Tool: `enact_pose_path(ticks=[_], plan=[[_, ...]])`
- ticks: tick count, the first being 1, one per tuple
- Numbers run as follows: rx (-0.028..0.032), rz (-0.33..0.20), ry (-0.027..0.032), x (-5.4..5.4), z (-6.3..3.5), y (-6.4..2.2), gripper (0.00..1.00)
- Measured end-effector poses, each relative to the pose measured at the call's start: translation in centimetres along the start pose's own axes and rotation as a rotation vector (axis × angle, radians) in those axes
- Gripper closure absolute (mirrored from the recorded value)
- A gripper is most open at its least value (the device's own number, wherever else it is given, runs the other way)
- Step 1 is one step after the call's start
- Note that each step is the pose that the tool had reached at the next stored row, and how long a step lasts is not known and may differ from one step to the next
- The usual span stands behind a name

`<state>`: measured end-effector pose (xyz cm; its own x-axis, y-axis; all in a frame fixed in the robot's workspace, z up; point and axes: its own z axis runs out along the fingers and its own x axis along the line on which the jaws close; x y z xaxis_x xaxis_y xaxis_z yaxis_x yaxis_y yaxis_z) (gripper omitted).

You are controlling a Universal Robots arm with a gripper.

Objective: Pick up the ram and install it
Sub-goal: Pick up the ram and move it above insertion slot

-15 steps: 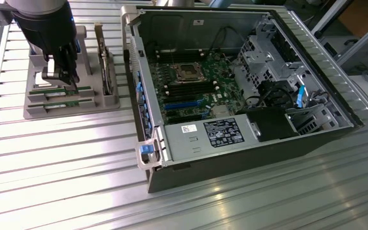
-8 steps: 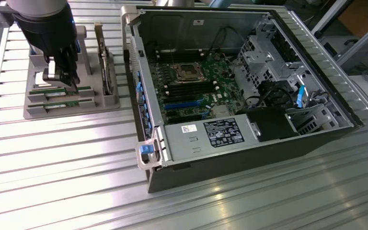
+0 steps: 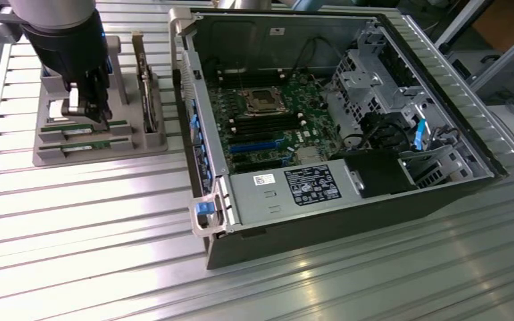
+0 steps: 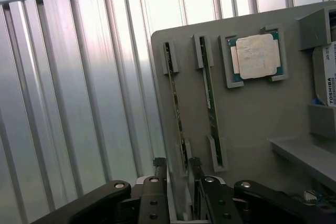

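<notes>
Logging black two-finger gripper point(image 4: 177, 169) over grey plastic parts tray point(image 4: 252, 124): we see jaws spread wide, one each side of long thin green ram stick point(image 4: 175, 103), on edge in tray slot (twin stick point(image 4: 210, 103) just beside).

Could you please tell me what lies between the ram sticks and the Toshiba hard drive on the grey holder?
The square silver processor chip lies there, seated in its own recess of the grey holder, as the wrist view shows.
</notes>
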<state>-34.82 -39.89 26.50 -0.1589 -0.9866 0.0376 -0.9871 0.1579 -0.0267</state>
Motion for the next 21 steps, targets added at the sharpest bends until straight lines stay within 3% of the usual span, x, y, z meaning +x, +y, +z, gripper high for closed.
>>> enact_pose_path(ticks=[21], plan=[[0.0,0.0,0.0,-0.1,1.38,0.04,0.7]])
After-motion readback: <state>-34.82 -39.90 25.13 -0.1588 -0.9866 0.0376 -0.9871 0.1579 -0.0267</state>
